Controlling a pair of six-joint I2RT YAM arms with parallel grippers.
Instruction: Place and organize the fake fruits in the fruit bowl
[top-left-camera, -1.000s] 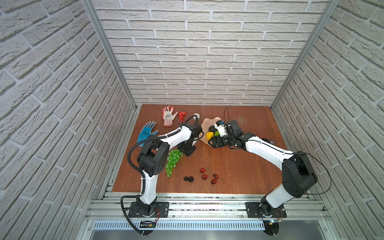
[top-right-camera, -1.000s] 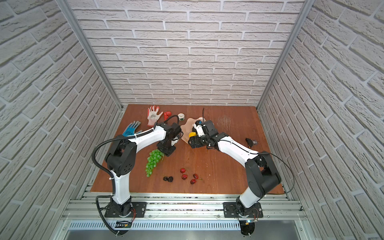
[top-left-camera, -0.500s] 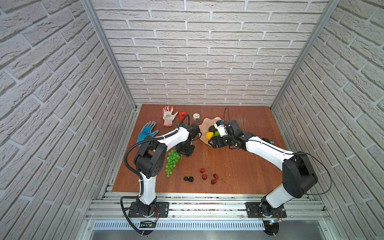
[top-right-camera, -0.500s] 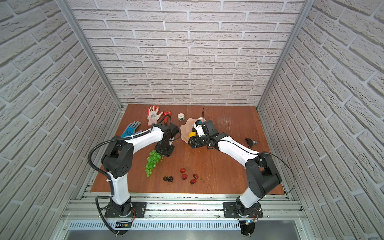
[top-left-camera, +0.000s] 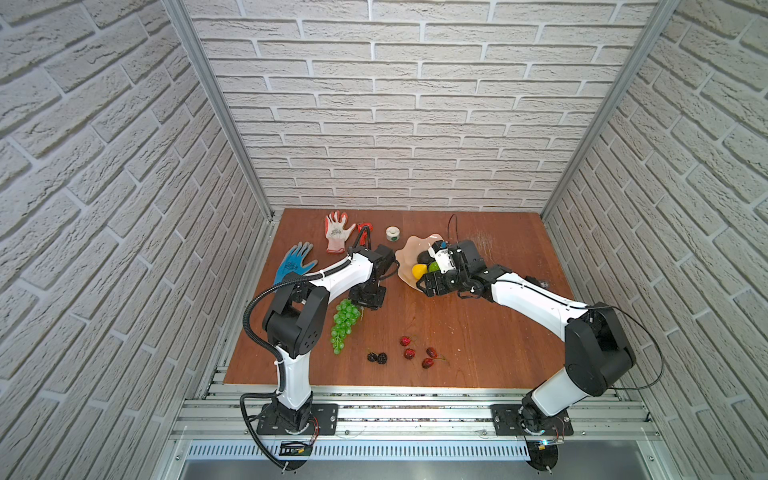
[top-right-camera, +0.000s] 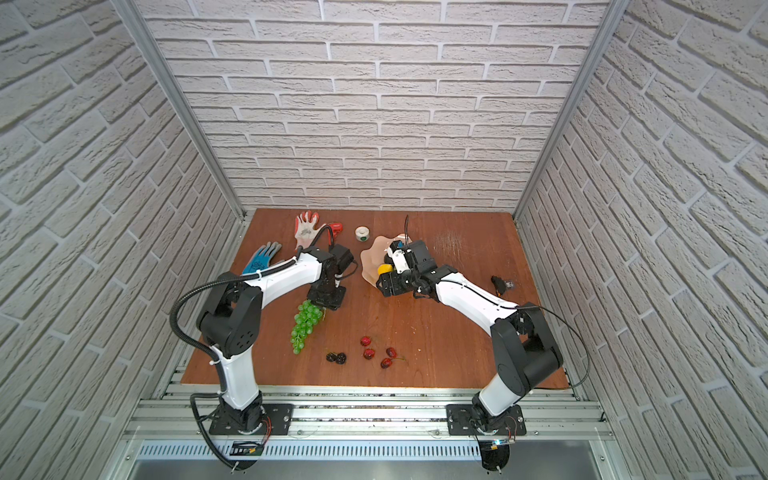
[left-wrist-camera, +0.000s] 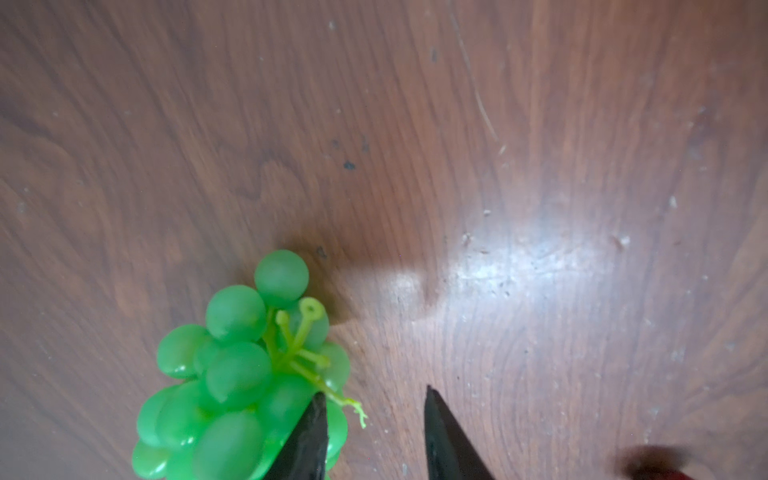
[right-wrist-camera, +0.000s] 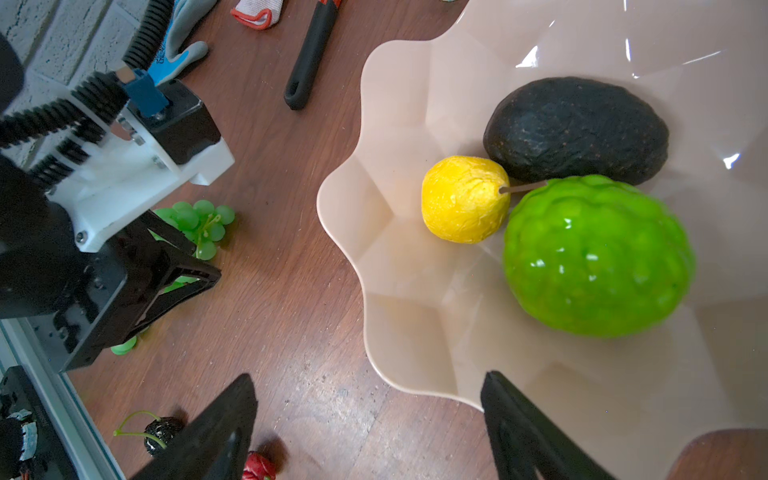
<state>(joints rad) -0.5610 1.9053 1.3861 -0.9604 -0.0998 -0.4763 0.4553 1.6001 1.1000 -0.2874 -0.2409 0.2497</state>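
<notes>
Left claw (left-wrist-camera: 374, 392): parted, empty, nearer arm
Grape bunch (left-wrist-camera: 237, 374): stem end just beside the gap (length trails toward the counter's (left-wrist-camera: 540, 124) front)

One bowl (right-wrist-camera: 399, 124) on show. One avocado (right-wrist-camera: 575, 129), one lemon (right-wrist-camera: 463, 199), one green ball (right-wrist-camera: 598, 255): that's three. One grape bunch (top-left-camera: 344, 324). Two blackberries (top-left-camera: 382, 358), yes, two. Four red berries (top-left-camera: 409, 353). And the extras: two gloves (top-left-camera: 336, 230), one wrench (top-left-camera: 364, 228), one tape roll (top-left-camera: 392, 233), one small black piece (top-right-camera: 501, 285).
</notes>
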